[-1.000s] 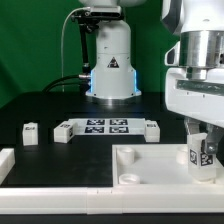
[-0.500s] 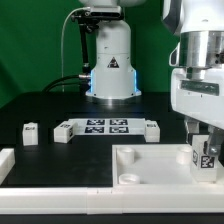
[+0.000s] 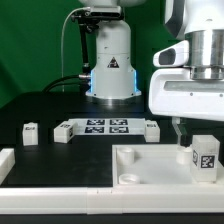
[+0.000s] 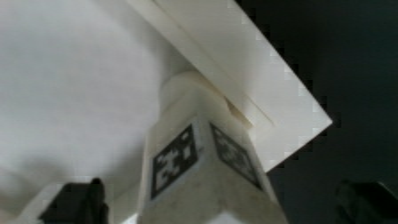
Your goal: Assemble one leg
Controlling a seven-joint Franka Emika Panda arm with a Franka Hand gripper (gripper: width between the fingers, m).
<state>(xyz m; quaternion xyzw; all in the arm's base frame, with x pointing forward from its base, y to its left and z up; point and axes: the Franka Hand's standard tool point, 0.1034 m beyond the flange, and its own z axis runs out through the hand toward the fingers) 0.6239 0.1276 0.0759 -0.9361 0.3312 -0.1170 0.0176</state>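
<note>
Standing upright on the large white square piece [image 3: 160, 165], at about 4 o'clock in the exterior view: the leg [image 3: 205, 157], a small white post with a black-and-white marker on its face, set near that piece's corner on the exterior view's right. Directly above it, at roughly 12 o'clock from the leg, the gripper [image 3: 197, 124], mostly hidden behind its own bulky white housing, only one thin dark finger [image 3: 178, 128] showing below the housing's edge, apart from the leg and a little toward the exterior view's left of it. In the wrist view, the leg [image 4: 199, 150] rising between two dark fingertips [image 4: 75, 200], one on each side and both clear of its faces, with white surface visible in the gap on one side and dark background on the other; fingers spread wide, released, grasping nothing. Two marker faces of the leg readable in the wrist view, meeting at an edge. Elsewhere on the dark table [image 3: 40, 110]: the marker board [image 3: 106, 127] near the middle, at about 9 o'clock from the leg, and a small white block [image 3: 30, 132] well apart toward the exterior view's left. Behind, at 12 o'clock, the arm's base [image 3: 110, 60].
</note>
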